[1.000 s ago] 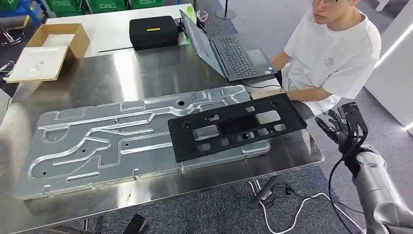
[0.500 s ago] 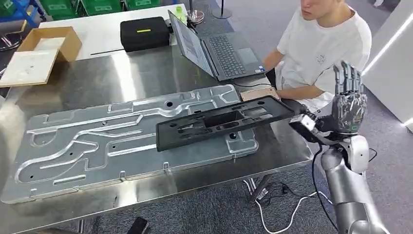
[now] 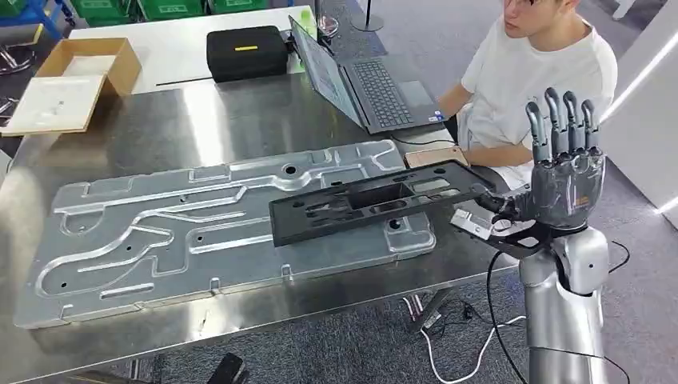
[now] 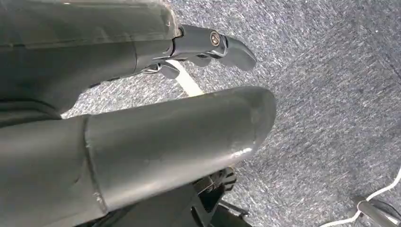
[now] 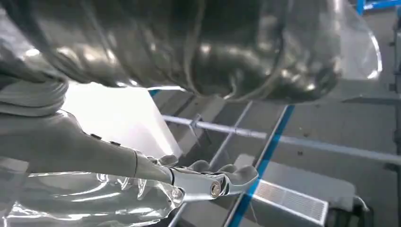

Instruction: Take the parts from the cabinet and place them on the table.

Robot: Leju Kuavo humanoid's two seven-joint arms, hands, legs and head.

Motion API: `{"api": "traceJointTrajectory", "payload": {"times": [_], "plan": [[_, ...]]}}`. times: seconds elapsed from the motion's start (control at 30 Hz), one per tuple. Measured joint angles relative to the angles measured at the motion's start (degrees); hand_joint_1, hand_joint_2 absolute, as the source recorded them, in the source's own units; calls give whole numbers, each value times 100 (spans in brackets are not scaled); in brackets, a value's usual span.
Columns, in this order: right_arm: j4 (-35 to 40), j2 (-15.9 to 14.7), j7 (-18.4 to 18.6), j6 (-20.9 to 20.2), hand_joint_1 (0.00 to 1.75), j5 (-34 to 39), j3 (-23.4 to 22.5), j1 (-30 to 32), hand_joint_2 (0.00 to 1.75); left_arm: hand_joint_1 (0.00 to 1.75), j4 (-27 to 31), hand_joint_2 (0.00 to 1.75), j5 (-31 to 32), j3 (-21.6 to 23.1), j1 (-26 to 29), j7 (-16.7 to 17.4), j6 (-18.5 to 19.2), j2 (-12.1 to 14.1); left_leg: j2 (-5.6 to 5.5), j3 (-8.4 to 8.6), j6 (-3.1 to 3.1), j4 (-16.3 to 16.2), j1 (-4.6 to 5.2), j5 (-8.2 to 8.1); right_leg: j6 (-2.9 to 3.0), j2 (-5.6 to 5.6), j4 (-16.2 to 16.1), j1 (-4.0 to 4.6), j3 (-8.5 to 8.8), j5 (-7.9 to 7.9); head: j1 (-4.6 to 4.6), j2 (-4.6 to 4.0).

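Steel table [image 3: 160,120], black panel [image 3: 376,202] tilted, right hand [image 3: 564,180] beside.

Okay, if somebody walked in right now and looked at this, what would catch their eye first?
Probably the right hand, raised beside the table's right edge with fingers pointing up, its thumb beside one end of the long black part tilted above the big silver plate. Next, the person seated at the far right by an open laptop.

The right arm [image 3: 564,320] is a smooth silver tube with a rounded joint shell near the wrist. A black cable [image 3: 502,312] loops beside it. The right hand [image 3: 564,180] has a dark grey glossy palm shell and segmented metallic fingers [image 3: 552,120]. The left hand [image 4: 142,132] has a thick matte grey thumb and a darker finger with a round screw [image 4: 215,38].
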State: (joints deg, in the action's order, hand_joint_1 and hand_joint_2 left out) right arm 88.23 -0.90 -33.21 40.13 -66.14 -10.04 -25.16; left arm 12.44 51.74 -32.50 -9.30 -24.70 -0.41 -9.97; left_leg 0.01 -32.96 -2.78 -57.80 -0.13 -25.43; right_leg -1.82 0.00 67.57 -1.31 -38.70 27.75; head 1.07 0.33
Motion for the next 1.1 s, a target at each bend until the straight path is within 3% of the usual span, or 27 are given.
{"api": "traceJointTrajectory", "payload": {"times": [0.03,0.07,0.1,0.2,0.27,0.3,0.37,0.4,0.43,0.47,0.5,0.53,0.57,0.6,0.67,0.73,0.77,0.8,0.83,0.87,0.93,0.97,1.0,1.03,1.07,1.1], "plan": [[80,11,55,0,0,20,44,17,0,0,0,0,0,4,-4,0,2,-7,-1,3,22,-26,-4,-18,7,6,-500,-4,269,-212,-2,0],[149,22,108,0,0,26,112,30,0,0,0,0,0,4,-3,2,0,-9,-3,-8,55,-46,5,-40,32,14,-795,5,410,-163,2,0],[219,51,145,-2,0,24,200,59,0,0,0,0,-2,7,-9,2,0,-9,-5,-24,95,-80,28,-59,77,-3,-823,49,404,-191,-7,0],[379,79,335,-2,0,29,366,177,0,0,0,0,-7,7,-5,2,0,-13,0,-11,180,-46,12,-56,159,-14,-811,65,393,-181,-2,0],[516,79,564,-2,0,77,611,221,0,0,0,0,-13,7,-3,2,-2,-13,-5,-87,251,-226,-8,-212,237,18,-866,27,414,-219,-6,0],[579,70,651,-4,0,20,762,236,0,0,0,0,-11,7,-2,2,-2,-13,-5,-222,270,-540,-8,-420,284,27,-866,30,412,-217,-7,0],[752,75,796,-4,0,-161,1118,330,0,0,0,0,-13,5,11,6,-2,-13,-5,-650,305,-1465,-23,-847,311,72,-865,50,411,-205,-7,0],[825,79,840,-4,0,-212,1264,390,0,0,0,0,-13,7,18,9,-2,-13,-5,-812,318,-1788,-27,-922,316,91,-862,56,411,-201,-7,0],[886,81,860,-4,0,-236,1404,451,0,0,0,0,-13,4,26,11,-2,-13,-5,-862,320,-1852,-30,-859,321,125,-859,59,414,-197,-7,0],[940,94,885,-4,0,-238,1497,480,0,0,0,0,-13,4,29,13,-2,-13,-2,-779,317,-1637,-33,-686,315,157,-855,59,416,-192,-7,0],[986,105,899,-4,0,-238,1555,488,0,0,0,0,-13,4,29,13,-2,-13,18,-573,308,-1190,-37,-425,305,197,-847,57,422,-182,-9,0],[1032,107,903,-4,0,-242,1613,490,0,0,0,0,-13,4,27,13,-2,-11,106,-298,292,-627,-38,-159,288,236,-836,56,438,-167,-7,0],[1067,107,916,-4,0,-243,1644,492,0,0,0,0,-13,4,24,13,-7,-11,330,-97,269,-197,-34,-51,259,272,-825,70,450,-148,-7,0],[1098,105,920,-4,0,-245,1677,500,0,0,0,0,-13,4,10,13,-7,-11,374,-71,240,-118,28,-91,224,301,-794,118,441,-126,-7,0],[1135,107,921,-4,0,-269,1747,514,0,0,0,0,-13,4,11,13,-9,-11,245,-98,174,-121,16,-64,199,397,-815,109,457,-132,-2,0],[1154,112,925,-4,0,-299,1812,517,0,0,0,0,-13,4,14,13,-9,-11,125,-92,90,-75,21,-28,118,491,-832,107,492,-121,-7,0],[1179,112,927,-4,0,-315,1845,530,0,0,0,0,-11,7,20,13,-9,-13,86,-68,49,-36,-12,5,72,361,-776,76,491,-62,-4,0],[1196,112,927,-4,0,-319,1858,540,0,0,0,0,-9,7,17,15,-9,-13,41,-71,23,-31,-18,22,56,166,-575,62,398,103,-2,0],[1207,118,929,-4,0,-319,1863,552,0,0,0,0,-2,7,5,15,-9,-13,1,-82,6,-32,-18,32,47,76,-176,59,207,345,-2,0],[1209,127,927,-4,0,-319,1878,575,0,0,0,0,-2,7,1,15,-9,-17,-50,-87,-2,-33,-14,37,38,47,291,56,-11,563,-4,0],[1207,127,927,-4,0,-312,1893,640,0,0,0,0,7,9,11,17,-9,-15,-159,-97,-4,-42,-3,37,34,30,955,57,-348,747,-2,0],[1207,127,927,-4,0,-304,1902,650,0,0,0,0,9,9,18,20,-9,-15,-216,-99,-4,-47,-2,37,43,27,960,56,-366,670,-2,0],[1207,129,927,-4,0,-299,1917,644,0,0,0,0,15,9,20,20,-9,-15,-279,-98,-3,-54,-1,38,61,20,708,57,-251,467,-2,0],[1207,129,927,-4,0,-299,1933,637,0,0,0,0,17,11,17,20,-9,-17,-351,-92,0,-59,0,39,87,-18,238,57,-19,192,-2,0],[1207,129,929,-4,0,-299,1943,633,0,0,0,0,26,15,10,17,-9,-17,-418,-84,8,-62,-1,42,122,-125,-324,57,262,-72,-2,0],[1207,129,934,-4,0,-299,1950,621,0,0,0,0,33,22,7,17,-9,-44,-461,-93,22,-62,-15,47,161,-398,-752,55,455,-154,-2,0]]}}
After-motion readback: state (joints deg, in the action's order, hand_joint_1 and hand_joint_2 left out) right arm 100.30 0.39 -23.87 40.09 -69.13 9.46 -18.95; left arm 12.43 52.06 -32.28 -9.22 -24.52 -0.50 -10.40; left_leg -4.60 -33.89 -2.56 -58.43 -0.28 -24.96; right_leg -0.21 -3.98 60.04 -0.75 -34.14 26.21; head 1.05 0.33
